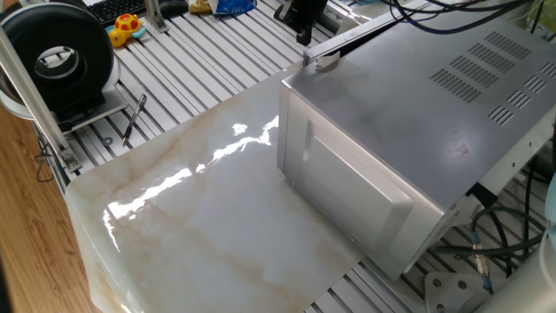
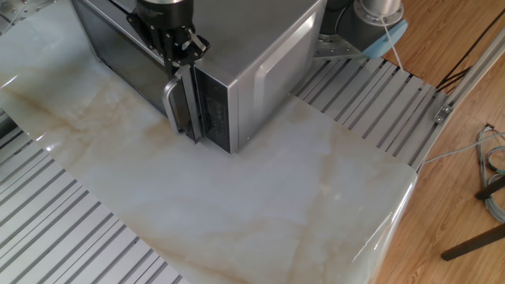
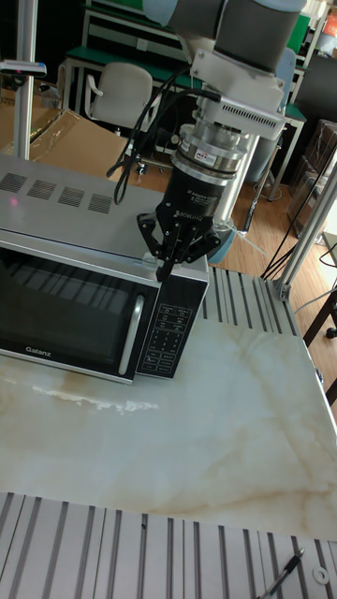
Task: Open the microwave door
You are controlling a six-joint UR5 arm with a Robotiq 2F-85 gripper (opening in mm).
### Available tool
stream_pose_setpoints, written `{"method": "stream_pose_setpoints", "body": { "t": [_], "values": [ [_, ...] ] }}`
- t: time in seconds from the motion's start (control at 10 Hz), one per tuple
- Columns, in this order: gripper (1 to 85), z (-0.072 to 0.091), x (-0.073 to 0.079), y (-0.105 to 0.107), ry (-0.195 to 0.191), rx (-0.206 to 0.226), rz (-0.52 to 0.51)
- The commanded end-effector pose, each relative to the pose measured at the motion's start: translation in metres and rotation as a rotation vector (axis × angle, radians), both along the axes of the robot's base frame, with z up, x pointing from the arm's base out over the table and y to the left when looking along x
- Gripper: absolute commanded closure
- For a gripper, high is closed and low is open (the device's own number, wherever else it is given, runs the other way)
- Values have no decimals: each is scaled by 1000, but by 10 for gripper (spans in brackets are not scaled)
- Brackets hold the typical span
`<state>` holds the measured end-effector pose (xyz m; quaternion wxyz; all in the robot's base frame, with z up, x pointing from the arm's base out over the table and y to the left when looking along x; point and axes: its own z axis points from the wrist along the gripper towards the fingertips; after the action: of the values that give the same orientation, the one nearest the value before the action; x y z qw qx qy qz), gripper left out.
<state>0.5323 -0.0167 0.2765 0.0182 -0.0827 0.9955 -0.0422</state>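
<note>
The microwave [image 1: 417, 113] [image 2: 252, 31] [image 3: 56, 201] is a big silver box on the marble slab. Its door [image 3: 65, 314] has a dark glass face and a silver handle [image 3: 132, 332] [image 2: 170, 102] beside the keypad panel [image 3: 173, 332]. In one fixed view only the door's thin top edge [image 1: 347, 36] shows. My gripper [image 3: 166, 273] [image 2: 180, 61] [image 1: 301, 36] points down just above the door's top edge near the handle end. Its fingers meet at a point, holding nothing. The door stands slightly open.
The marble slab [image 1: 217, 217] lies on a slotted aluminium table [image 2: 71, 237]. At its far left are a black round device [image 1: 56, 56], a yellow toy [image 1: 126, 26] and a pen [image 1: 135, 117]. Cables [image 1: 495, 243] hang behind the microwave.
</note>
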Motion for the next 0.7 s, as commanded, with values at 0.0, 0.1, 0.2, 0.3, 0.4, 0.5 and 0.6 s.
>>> {"method": "stream_pose_setpoints", "body": {
  "t": [0.0,0.1,0.2,0.3,0.4,0.5,0.6],
  "values": [
    [843,0,-4,-1,-9,24,19],
    [843,0,-10,-9,-7,10,22],
    [843,2,-15,-13,-4,3,23],
    [843,2,-19,-16,-5,5,28],
    [843,1,-21,-18,-10,13,37],
    [843,0,-21,-21,-15,13,53],
    [843,0,-21,-24,-15,5,55]
  ]
}}
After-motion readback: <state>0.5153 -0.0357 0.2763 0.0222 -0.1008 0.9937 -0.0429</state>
